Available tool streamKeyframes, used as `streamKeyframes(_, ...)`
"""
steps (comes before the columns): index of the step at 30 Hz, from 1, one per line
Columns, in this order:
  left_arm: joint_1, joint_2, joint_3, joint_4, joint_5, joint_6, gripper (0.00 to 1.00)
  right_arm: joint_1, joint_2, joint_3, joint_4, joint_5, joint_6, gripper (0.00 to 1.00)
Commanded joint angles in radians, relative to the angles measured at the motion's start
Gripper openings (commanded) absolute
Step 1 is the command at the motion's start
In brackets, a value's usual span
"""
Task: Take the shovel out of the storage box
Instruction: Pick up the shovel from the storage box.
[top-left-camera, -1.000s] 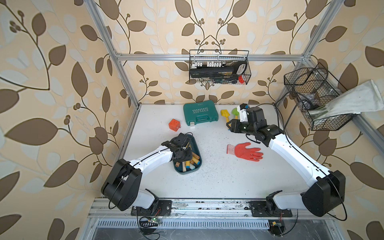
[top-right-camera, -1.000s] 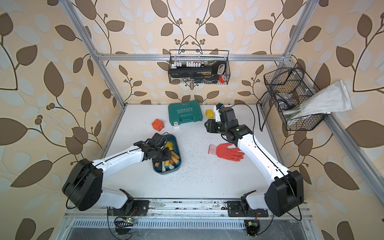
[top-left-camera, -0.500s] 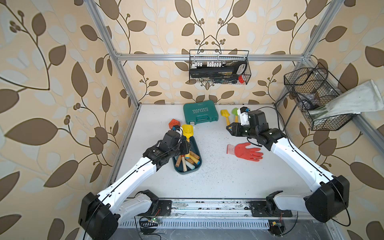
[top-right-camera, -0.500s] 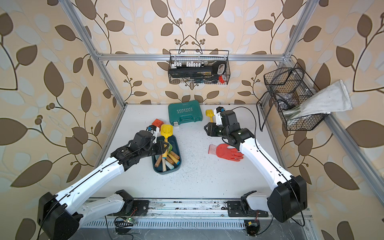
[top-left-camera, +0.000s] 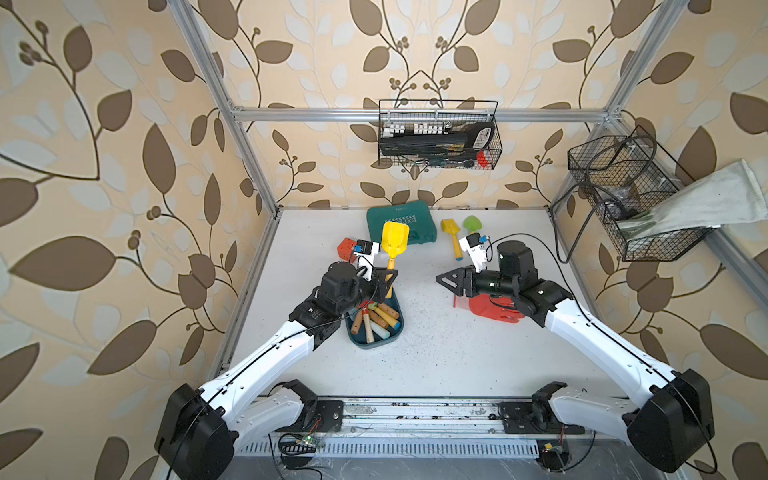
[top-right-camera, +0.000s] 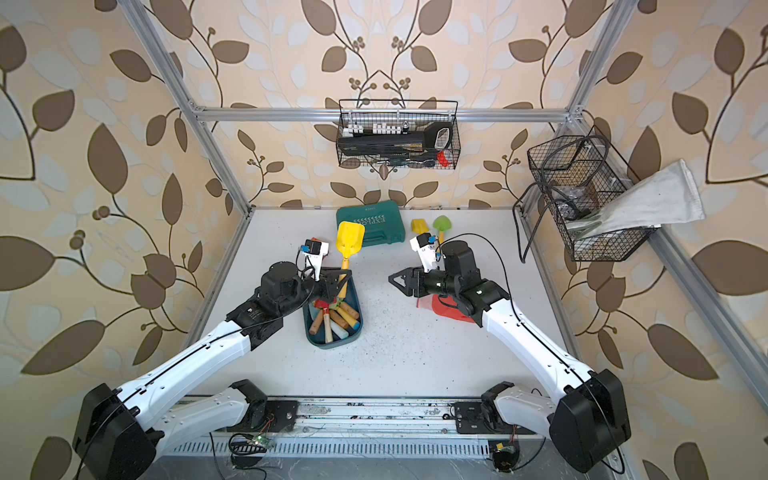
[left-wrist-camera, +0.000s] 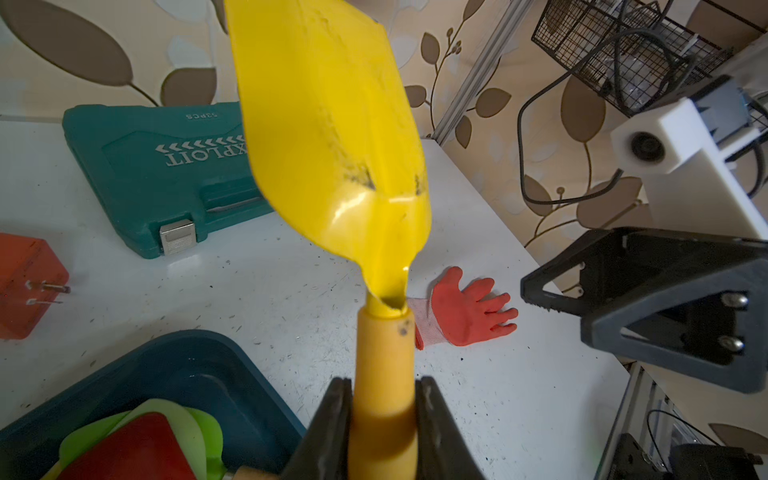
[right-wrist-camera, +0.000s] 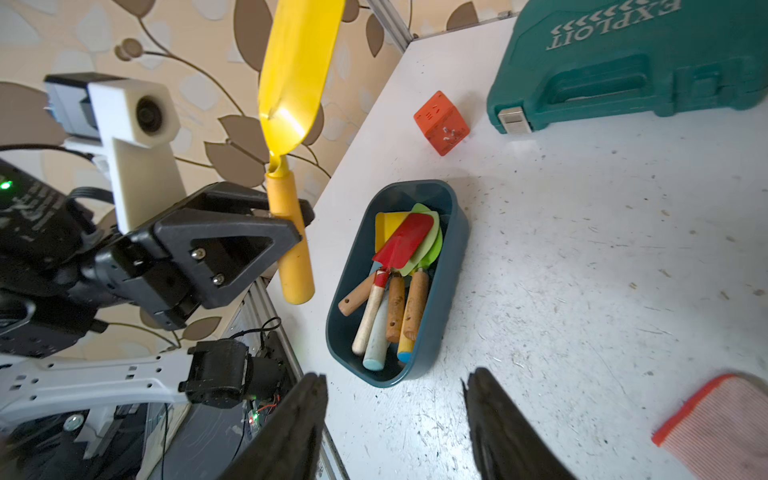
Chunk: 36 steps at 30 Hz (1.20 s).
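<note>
My left gripper (left-wrist-camera: 382, 386) is shut on the orange-yellow handle of a yellow shovel (left-wrist-camera: 332, 145). It holds the shovel (top-left-camera: 395, 239) upright in the air, blade up, over the far end of the dark teal storage box (top-left-camera: 376, 343). The handle's lower end hangs clear above the storage box (right-wrist-camera: 453, 257). Several other shovels lie inside, a red one (right-wrist-camera: 403, 245) on top. My right gripper (right-wrist-camera: 395, 378) is open and holds nothing. It hovers right of the box, pointing at the left gripper (top-right-camera: 338, 280).
A green hard case (top-left-camera: 401, 226) lies at the back, an orange cube (top-left-camera: 346, 248) to its left. A small yellow shovel (top-left-camera: 451, 228) and a green one (top-left-camera: 472, 224) lie at the back right. A red glove (top-left-camera: 494, 309) lies under the right arm. Wire baskets (top-left-camera: 438, 135) hang on the walls.
The left gripper rose out of the box with the yellow shovel, which now stands higher and upright. The right gripper swung from the back toward the middle and opened a little wider.
</note>
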Motion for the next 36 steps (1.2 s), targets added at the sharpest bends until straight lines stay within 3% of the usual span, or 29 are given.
streamKeyframes(1,-0.006,0.005,0.021,0.14,0.045,0.02,0.02,0.048,-0.008,-0.025,0.09,-0.047,-0.008,0.57)
streamKeyframes(9,-0.008,0.031,0.045,0.114,0.059,0.013,0.01,0.098,0.013,-0.013,0.079,0.013,-0.028,0.58)
streamKeyframes(16,-0.008,0.044,0.029,0.108,0.06,0.026,0.01,0.111,0.031,-0.02,0.07,-0.008,-0.029,0.59)
streamKeyframes(21,-0.008,0.075,0.033,0.131,0.065,0.053,0.0,0.118,-0.007,-0.045,0.056,0.084,-0.075,0.62)
streamKeyframes(23,-0.008,0.1,0.061,0.12,0.07,0.062,0.0,0.118,0.002,-0.043,0.067,0.069,-0.096,0.62)
streamKeyframes(30,-0.01,0.145,0.079,0.163,0.129,0.004,0.0,0.126,0.03,-0.052,0.132,0.084,-0.018,0.64)
streamKeyframes(36,-0.014,0.13,0.065,0.224,0.156,-0.05,0.0,0.195,0.049,-0.054,0.166,0.121,0.032,0.63)
